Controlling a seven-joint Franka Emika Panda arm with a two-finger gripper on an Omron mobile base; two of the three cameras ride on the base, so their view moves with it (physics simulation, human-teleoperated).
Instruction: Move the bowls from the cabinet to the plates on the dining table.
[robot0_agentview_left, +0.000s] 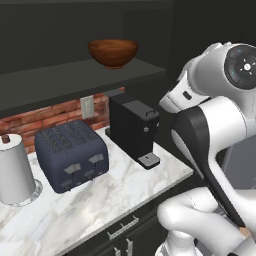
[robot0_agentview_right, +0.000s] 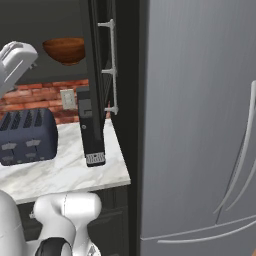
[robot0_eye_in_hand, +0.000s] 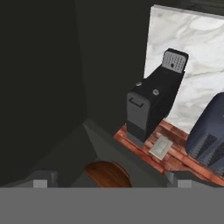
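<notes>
One reddish-brown wooden bowl (robot0_agentview_left: 113, 52) stands upright on the dark shelf of the open cabinet (robot0_agentview_left: 75, 80), above the coffee machine. It also appears as the bowl (robot0_agentview_right: 65, 50) in the right base view, left of the cabinet door (robot0_agentview_right: 102, 60) with its silver bar handle. In the hand view the bowl (robot0_eye_in_hand: 107, 174) lies low in the middle, and my gripper (robot0_eye_in_hand: 109, 183) is open, its fingertips (robot0_eye_in_hand: 40, 183) wide apart on either side and short of it. The second bowl, the plates and the dining table are out of view.
On the marble counter (robot0_agentview_left: 120, 195) under the shelf stand a dark blue toaster (robot0_agentview_left: 72, 155), a black coffee machine (robot0_agentview_left: 134, 127) and a paper towel roll (robot0_agentview_left: 15, 170). A brick backsplash runs behind. A steel fridge (robot0_agentview_right: 200, 125) stands to the right.
</notes>
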